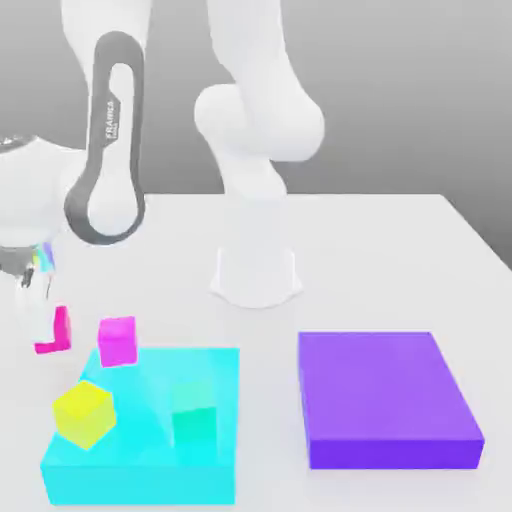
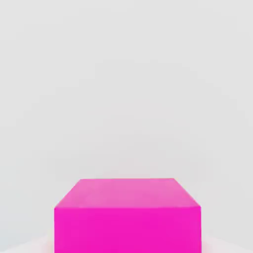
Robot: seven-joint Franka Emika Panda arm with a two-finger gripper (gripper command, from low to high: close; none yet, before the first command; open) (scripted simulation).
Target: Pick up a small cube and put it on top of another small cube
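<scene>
Hot-pink small cube (image 2: 127,217), plain faces, sharp edges, clamped in closed pincer (image 1: 40,300)

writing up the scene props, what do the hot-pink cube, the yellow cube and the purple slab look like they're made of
All look like plain simulator solids, so the material is open. Hot-pink cube: flat matte, plastic-like, no texture or gloss. Yellow cube: the same even matte colour, shaded by face. Purple slab: smooth, uniform, with crisp edges.

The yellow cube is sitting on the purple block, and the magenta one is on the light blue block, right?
Not quite. The exterior view shows the yellow cube on the light blue block, like the magenta one. The purple block carries nothing.
</scene>
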